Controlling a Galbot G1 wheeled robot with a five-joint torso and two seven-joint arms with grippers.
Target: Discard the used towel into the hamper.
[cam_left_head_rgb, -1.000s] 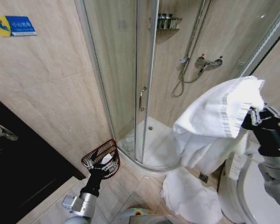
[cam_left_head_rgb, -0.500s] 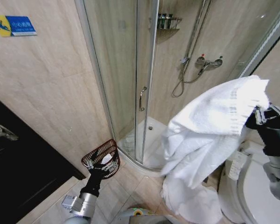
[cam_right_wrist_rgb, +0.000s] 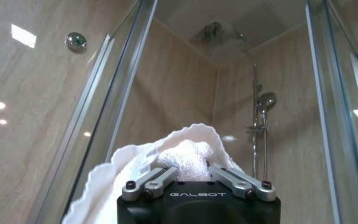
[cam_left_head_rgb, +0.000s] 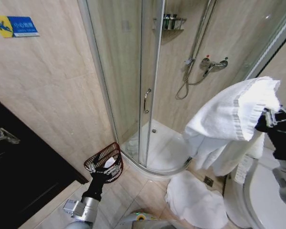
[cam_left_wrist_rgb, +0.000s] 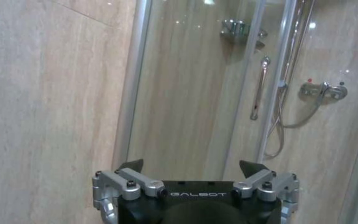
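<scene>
The used towel (cam_left_head_rgb: 229, 121) is white with a woven stripe and hangs in folds from my right gripper (cam_left_head_rgb: 268, 117), held high at the right in the head view. In the right wrist view that gripper (cam_right_wrist_rgb: 193, 170) is shut on a bunched fold of the towel (cam_right_wrist_rgb: 182, 156). The hamper (cam_left_head_rgb: 101, 157), a small dark reddish-brown ribbed basket, stands on the floor by the shower glass, far to the left of the towel and below it. My left gripper (cam_left_head_rgb: 107, 170) hangs low just in front of the hamper; the left wrist view shows it (cam_left_wrist_rgb: 193, 164) open and holding nothing.
A glass shower enclosure (cam_left_head_rgb: 150, 86) with a handle (cam_left_head_rgb: 146, 100) fills the middle. A white cloth (cam_left_head_rgb: 195, 202) lies on the tiled floor below the towel. A white toilet (cam_left_head_rgb: 269, 200) sits at lower right and a black door (cam_left_head_rgb: 19, 176) at left.
The towel's hanging end has swung back to the right and up, away from the floor cloth. My right gripper shifted slightly right. The left arm has not moved.
</scene>
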